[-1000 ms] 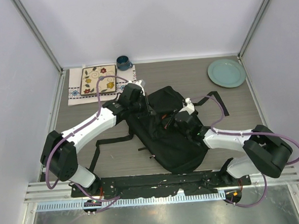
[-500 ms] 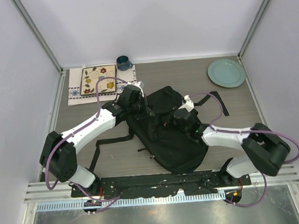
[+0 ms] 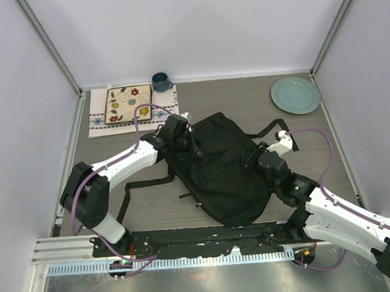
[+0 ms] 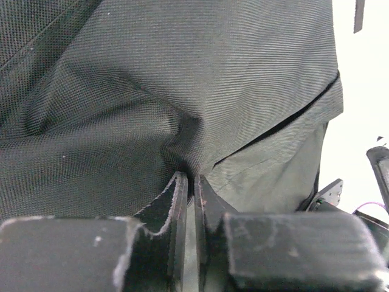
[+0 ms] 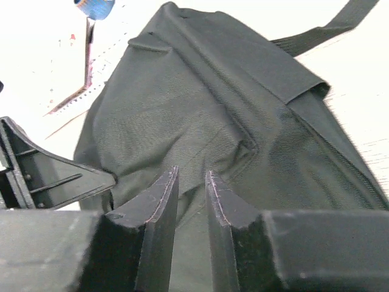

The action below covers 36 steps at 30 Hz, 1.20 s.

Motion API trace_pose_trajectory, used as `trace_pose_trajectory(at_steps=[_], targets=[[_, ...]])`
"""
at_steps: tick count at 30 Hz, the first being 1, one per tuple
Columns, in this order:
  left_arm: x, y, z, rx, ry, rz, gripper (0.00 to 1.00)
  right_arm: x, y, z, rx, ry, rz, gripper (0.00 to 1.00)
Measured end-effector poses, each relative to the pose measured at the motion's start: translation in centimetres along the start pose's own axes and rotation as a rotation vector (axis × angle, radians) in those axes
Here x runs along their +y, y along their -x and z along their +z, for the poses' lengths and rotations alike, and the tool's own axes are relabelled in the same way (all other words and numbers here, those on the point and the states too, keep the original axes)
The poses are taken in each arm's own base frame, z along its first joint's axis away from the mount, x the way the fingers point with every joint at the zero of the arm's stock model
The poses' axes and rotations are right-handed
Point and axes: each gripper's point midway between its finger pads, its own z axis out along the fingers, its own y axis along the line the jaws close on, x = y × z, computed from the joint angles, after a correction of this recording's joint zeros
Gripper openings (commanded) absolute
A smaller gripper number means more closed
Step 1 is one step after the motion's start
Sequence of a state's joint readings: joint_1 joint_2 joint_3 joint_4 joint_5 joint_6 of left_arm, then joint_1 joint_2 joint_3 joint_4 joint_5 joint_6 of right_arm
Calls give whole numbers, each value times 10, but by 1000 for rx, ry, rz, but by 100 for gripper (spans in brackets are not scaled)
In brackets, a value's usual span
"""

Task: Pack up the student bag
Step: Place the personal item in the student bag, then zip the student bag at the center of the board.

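Observation:
The student bag point(image 3: 223, 174) is a large black backpack lying flat mid-table, with straps trailing left and to the upper right. My left gripper point(image 3: 194, 150) sits at the bag's upper left edge. In the left wrist view my left gripper point(image 4: 188, 182) is shut on a pinched fold of the bag's fabric point(image 4: 182, 79). My right gripper point(image 3: 254, 160) is at the bag's right edge. In the right wrist view my right gripper point(image 5: 189, 177) has its jaws slightly apart and empty, just above the bag point(image 5: 213, 103).
A floral square tile point(image 3: 127, 104) lies on a white placemat at the back left, with a blue mug point(image 3: 161, 80) behind it. A pale green plate point(image 3: 295, 95) sits at the back right. Walls enclose three sides.
My right arm has pulled back from the middle of the bag to its right edge, and its elbow has swung down to the right. My left gripper has moved slightly lower, still holding the fabric.

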<state>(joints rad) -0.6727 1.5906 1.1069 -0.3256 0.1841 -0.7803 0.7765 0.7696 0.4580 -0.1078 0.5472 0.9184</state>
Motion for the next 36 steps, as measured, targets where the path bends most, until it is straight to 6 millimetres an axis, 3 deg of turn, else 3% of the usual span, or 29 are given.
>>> trace_pose_trajectory(at_steps=[2, 6, 9, 12, 18, 21, 30, 36], targets=[[4, -3, 4, 12, 11, 5, 28, -6, 0, -1, -2, -18, -28, 33], [11, -7, 4, 20, 43, 28, 59, -13, -11, 6, 52, -67, -118, 35], [11, -9, 0, 20, 53, 42, 73, -7, -20, 13, 100, -71, -164, 37], [7, -3, -21, -21, 55, 58, 82, 2, -25, 17, 139, -46, -187, 38], [-3, 25, -86, -233, 39, 68, 90, 23, -36, 19, 211, 35, -213, 39], [6, 23, -103, -291, 55, 48, 91, 33, -42, 20, 248, 75, -224, 39], [80, -46, -80, -179, 205, -84, 92, 50, -52, 16, 312, 164, -238, 43], [79, -50, -90, -217, 166, -150, 93, 66, -58, 17, 358, 215, -248, 46]])
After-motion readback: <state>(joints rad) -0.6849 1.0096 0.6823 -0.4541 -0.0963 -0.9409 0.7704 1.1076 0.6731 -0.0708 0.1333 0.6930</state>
